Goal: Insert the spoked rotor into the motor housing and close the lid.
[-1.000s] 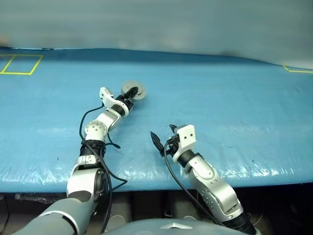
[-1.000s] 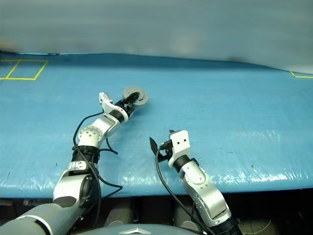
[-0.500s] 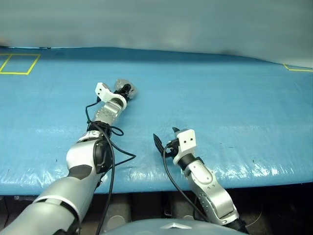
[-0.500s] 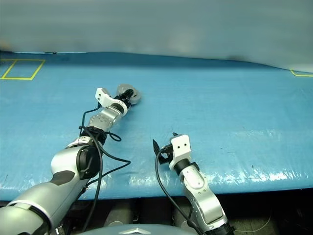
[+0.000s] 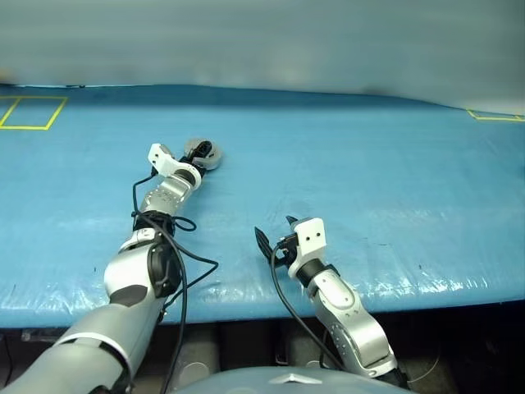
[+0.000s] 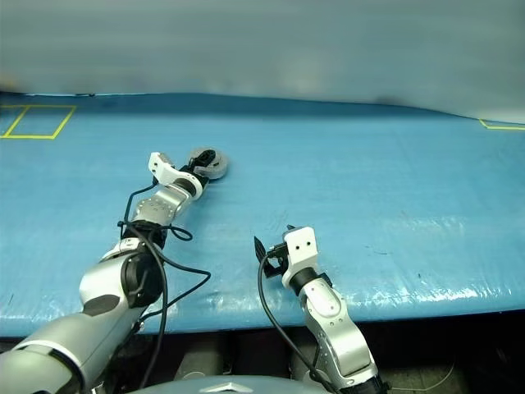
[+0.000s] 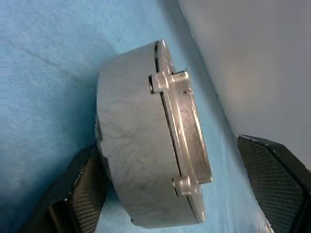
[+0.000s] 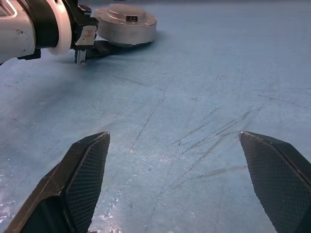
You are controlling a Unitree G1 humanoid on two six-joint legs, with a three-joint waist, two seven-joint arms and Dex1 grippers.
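Note:
The motor housing (image 5: 207, 155) is a short grey drum sitting on the blue table, far left of centre. A flanged metal lid (image 7: 181, 121) with small lugs covers its top. The spoked rotor is hidden. My left gripper (image 5: 195, 153) is open, one finger (image 7: 82, 194) close against the drum's side and the other finger (image 7: 277, 179) well apart from it. From the right wrist the drum (image 8: 127, 22) shows with the left gripper beside it. My right gripper (image 5: 275, 232) hovers open and empty near the table's front edge, far from the drum.
Blue plastic sheeting (image 5: 369, 189) covers the whole table. Yellow tape outlines lie at the far left corner (image 5: 33, 111) and the far right (image 5: 496, 116). The table's front edge (image 5: 246, 300) runs just beneath my right wrist. A pale wall stands behind the table.
My left gripper carried the drum to the left, then spread its fingers away from it. The right gripper has stayed where it was, still open.

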